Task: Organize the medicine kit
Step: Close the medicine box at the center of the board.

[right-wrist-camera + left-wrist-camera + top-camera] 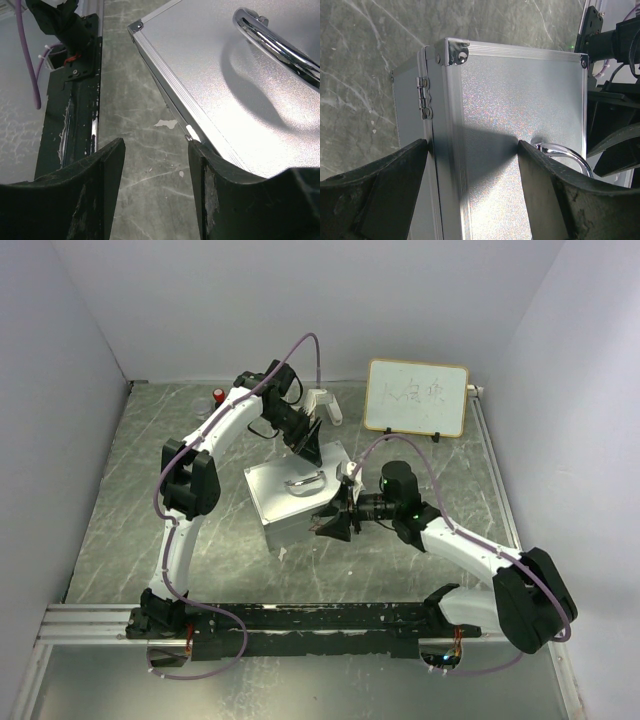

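We saw the case [300, 492] lying closed on the bench [130, 500], fitting either stage; both grippers' jaws stood apart: left [472, 185], right [156, 185].

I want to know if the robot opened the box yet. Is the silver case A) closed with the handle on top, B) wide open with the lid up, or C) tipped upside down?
A: the silver case has its lid flat and shut, with the shiny handle on top, and the left gripper and right gripper are open at its edges.
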`<state>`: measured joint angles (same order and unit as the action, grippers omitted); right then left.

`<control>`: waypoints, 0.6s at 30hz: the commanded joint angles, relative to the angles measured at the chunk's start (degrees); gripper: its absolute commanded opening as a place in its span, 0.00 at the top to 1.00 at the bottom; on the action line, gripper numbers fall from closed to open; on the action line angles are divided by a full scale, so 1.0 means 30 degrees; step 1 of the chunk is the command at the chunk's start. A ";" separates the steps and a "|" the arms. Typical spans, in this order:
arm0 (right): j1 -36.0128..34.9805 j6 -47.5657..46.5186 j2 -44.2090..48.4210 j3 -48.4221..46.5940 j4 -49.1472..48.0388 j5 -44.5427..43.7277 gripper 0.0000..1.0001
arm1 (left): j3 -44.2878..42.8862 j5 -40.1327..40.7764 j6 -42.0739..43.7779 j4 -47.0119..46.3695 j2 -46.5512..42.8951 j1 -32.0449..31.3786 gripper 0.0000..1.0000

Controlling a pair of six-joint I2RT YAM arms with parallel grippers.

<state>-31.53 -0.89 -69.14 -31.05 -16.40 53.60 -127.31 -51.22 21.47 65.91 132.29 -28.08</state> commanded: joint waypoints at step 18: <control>-0.0096 0.0530 0.2301 -0.1025 0.0693 -0.1856 0.41 | 0.1211 0.1474 0.0269 -0.1035 0.0352 -0.0579 0.18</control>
<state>-31.62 0.51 -65.17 -31.53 -15.75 50.92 -125.78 -52.34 20.58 64.01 131.98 -28.08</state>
